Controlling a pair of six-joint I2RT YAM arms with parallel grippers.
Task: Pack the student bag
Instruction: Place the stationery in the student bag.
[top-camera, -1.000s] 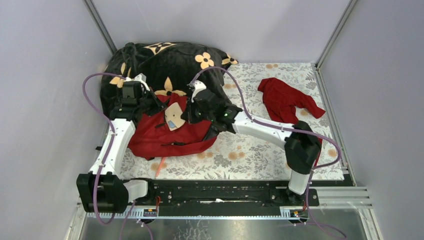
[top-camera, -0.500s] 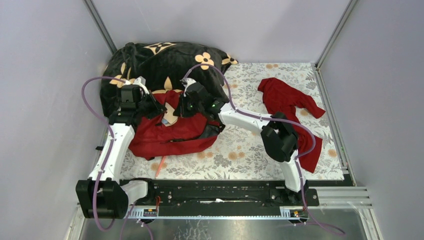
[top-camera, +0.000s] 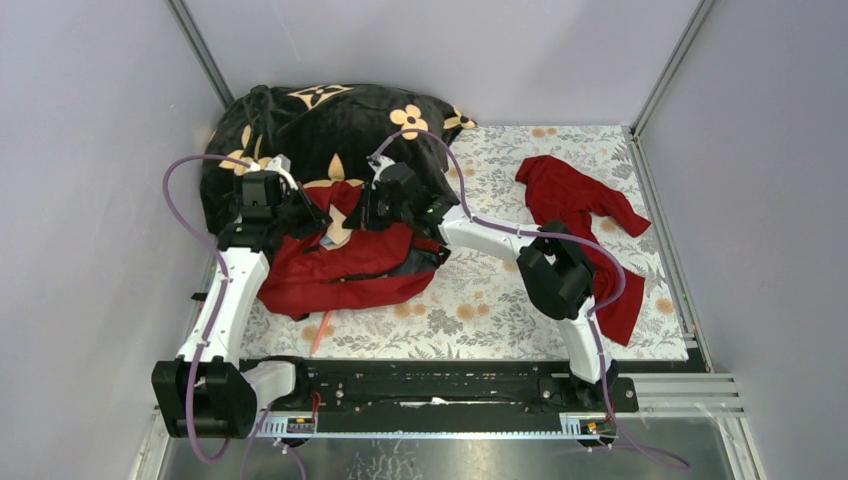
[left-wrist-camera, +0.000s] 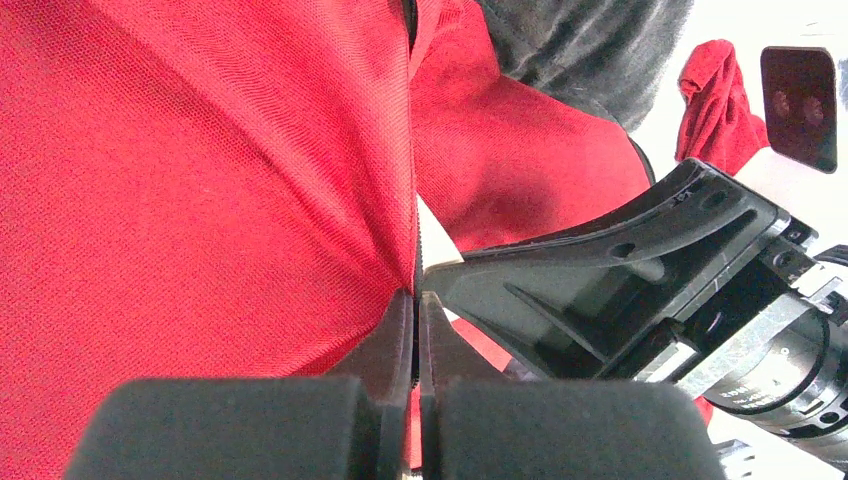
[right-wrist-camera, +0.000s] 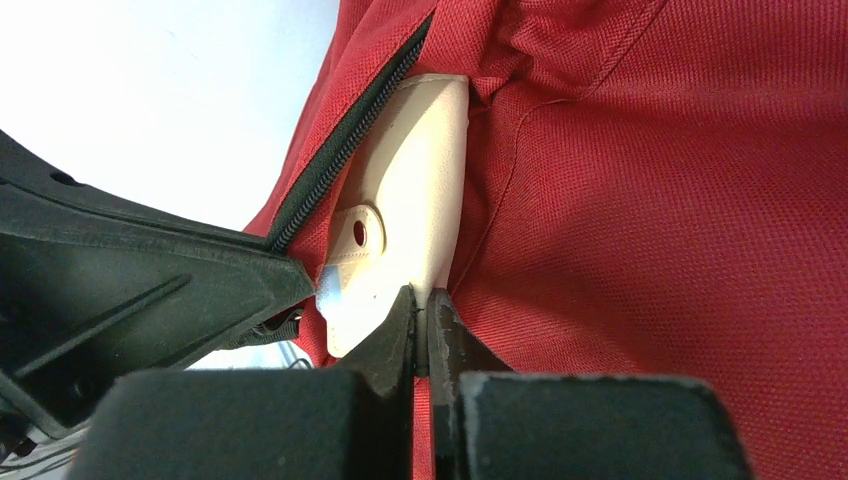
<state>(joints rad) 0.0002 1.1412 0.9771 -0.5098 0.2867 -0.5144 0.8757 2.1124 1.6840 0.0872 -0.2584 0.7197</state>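
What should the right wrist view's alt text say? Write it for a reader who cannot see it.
The right gripper is pinched shut on the lower edge of a cream case in the red backpack's opening. A black zipper runs diagonally beside the case.

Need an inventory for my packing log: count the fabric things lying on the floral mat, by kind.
Dark-red backpack: 1
Black blanket with orange flowers: 1
Red garment: 1 (the red cloth nearer the front edge may be part of it; the link is hidden)
Total: 3
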